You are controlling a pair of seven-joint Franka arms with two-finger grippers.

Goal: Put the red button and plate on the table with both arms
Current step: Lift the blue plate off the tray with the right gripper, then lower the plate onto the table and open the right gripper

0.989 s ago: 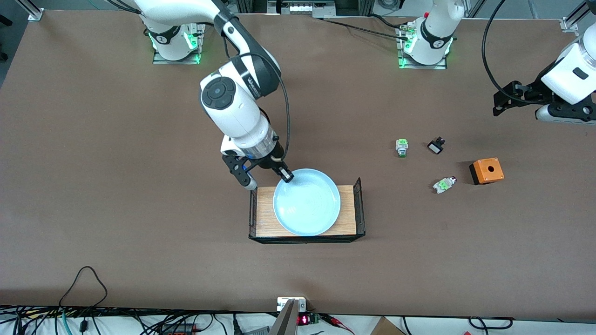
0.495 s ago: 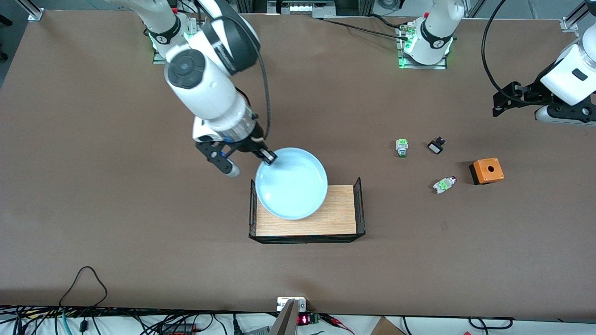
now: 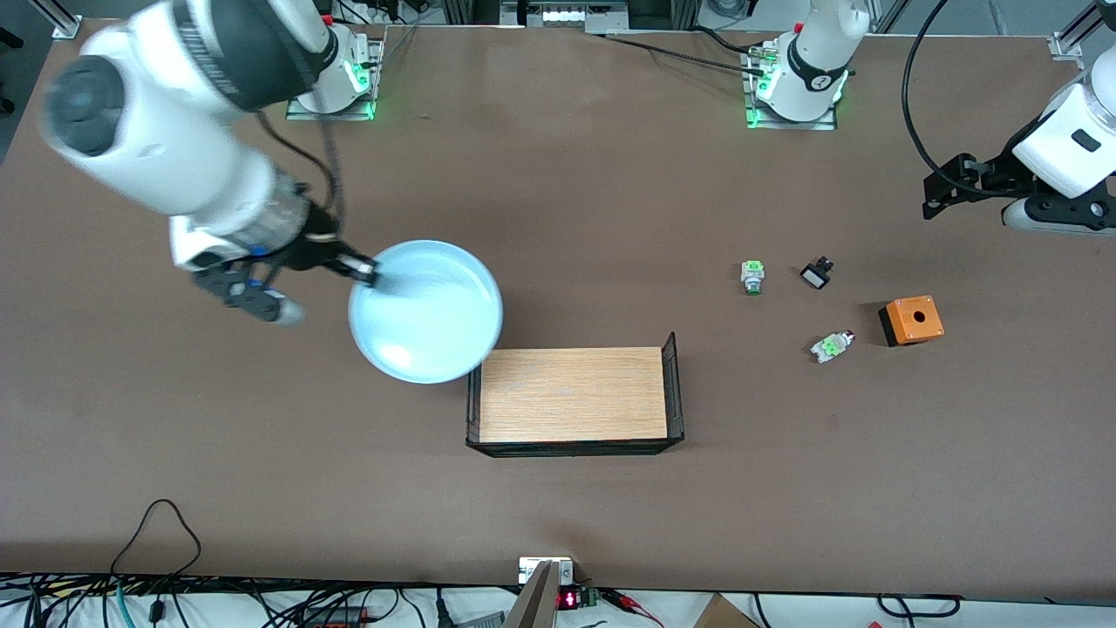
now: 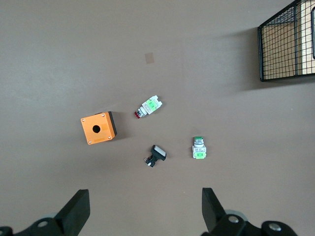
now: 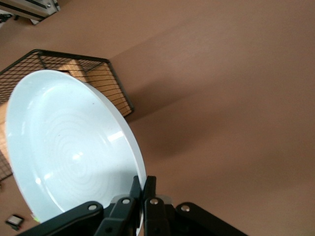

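My right gripper is shut on the rim of the pale-blue plate and holds it in the air over the brown table, just past the tray's end toward the right arm's end. In the right wrist view the gripper pinches the plate's edge. The red button lies on its side on the table toward the left arm's end; it also shows in the left wrist view. My left gripper is open and empty, held high over that end of the table.
The bare wooden tray with black mesh ends stands mid-table. A green-tipped part, a small black part and an orange box lie near the red button. Cables run along the table's front edge.
My right arm has lifted the plate off the tray and carried it toward the right arm's end of the table. The left arm has not moved.
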